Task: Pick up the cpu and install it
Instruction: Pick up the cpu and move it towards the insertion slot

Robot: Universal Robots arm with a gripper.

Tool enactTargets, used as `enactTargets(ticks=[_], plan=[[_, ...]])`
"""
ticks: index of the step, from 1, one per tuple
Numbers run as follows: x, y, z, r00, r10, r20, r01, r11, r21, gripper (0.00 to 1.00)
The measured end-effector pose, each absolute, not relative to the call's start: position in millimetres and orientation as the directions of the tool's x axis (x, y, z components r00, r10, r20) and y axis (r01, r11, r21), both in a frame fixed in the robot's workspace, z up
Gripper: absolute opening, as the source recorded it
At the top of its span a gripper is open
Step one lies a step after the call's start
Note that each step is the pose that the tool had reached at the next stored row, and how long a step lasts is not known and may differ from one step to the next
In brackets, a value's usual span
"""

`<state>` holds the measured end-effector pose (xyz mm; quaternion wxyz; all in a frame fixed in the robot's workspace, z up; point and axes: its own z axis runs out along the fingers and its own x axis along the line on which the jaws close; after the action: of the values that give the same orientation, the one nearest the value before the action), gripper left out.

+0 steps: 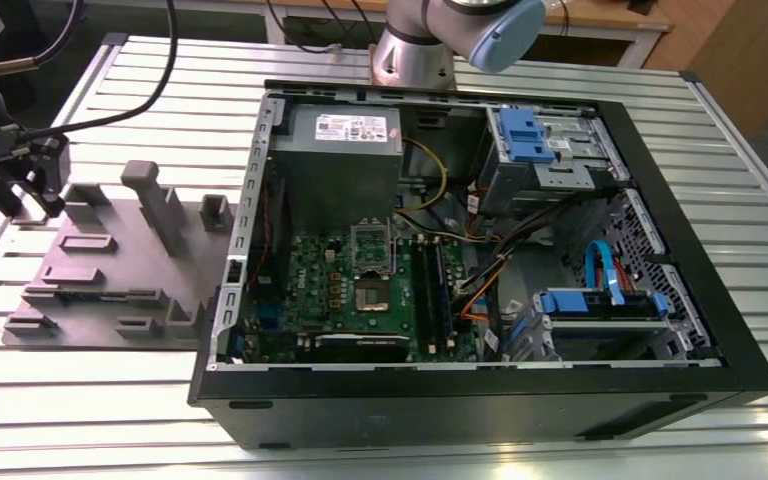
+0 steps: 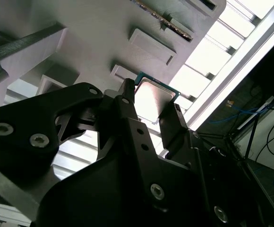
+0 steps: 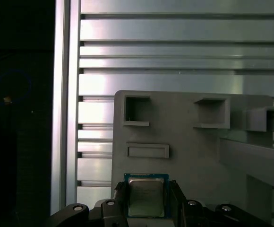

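**Clamped on the chip [image 3: 146, 197] at the edge of the grey holder [image 3: 198, 156]**

Shows, in both wrist views, the gripper [image 3: 146, 191] closed on the chip. Presses one black finger [image 3: 120, 195] against one edge and the second against the opposite edge, so that the chip sits squarely between the two tips. Leaves the silvery top and the thin green rim bare between them. Gives the same hold in the second wrist view, flat face toward the camera, a dark finger [image 2: 126, 97] tight on either side.

Sets chip and fingertips over the holder, near the border that faces the slatted metal table [image 3: 175, 47], just beside a shallow rectangular recess and close to two small square pockets. Shows that the chip hangs clear of the holder, not resting on it.

Places the gripper, in the exterior view, at that view's far left, above the holder's far left corner. Puts the holder flat on the table, just beside the open computer case [image 1: 704, 330], on the exterior view's left of it. Keeps the green circuit board [image 1: 344, 270] and its square socket [image 1: 375, 295] inside the case, well apart from gripper and chip. Has the arm's grey base [image 1: 418, 55] standing behind the case.
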<state>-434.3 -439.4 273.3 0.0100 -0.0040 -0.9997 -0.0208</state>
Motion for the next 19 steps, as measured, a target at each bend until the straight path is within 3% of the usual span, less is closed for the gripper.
enactTargets(ticks=[19], plan=[[-434.3, -439.4, 279.4, -1.000, 0.008, 0.020, 0.008, 0.999, 0.041, 0.45]])
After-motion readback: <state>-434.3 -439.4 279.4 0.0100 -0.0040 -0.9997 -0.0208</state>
